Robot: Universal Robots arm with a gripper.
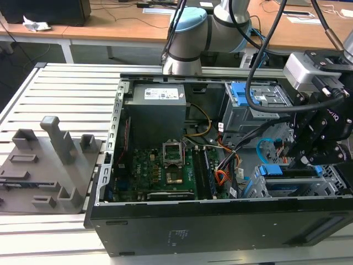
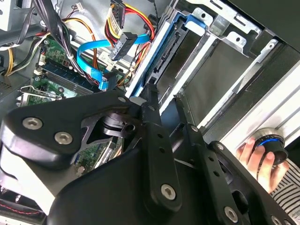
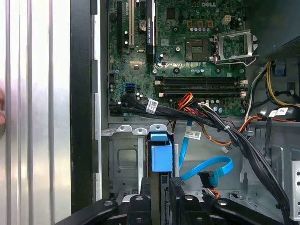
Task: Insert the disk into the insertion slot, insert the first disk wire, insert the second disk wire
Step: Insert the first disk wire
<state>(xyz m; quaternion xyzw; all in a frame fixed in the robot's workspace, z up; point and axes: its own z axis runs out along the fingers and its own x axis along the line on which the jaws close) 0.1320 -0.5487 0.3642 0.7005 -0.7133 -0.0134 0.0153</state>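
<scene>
Disk (image 3: 159, 157): bright blue carrier, sitting inside grey insertion slot (image 3: 123, 161).

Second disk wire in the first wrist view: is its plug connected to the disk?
No, the dark plug of the second disk wire lies loose, apart from the disk.

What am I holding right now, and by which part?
The disk: the gripper appears to pinch its two flat faces between its fingers, at the end nearest the wrist.
</scene>
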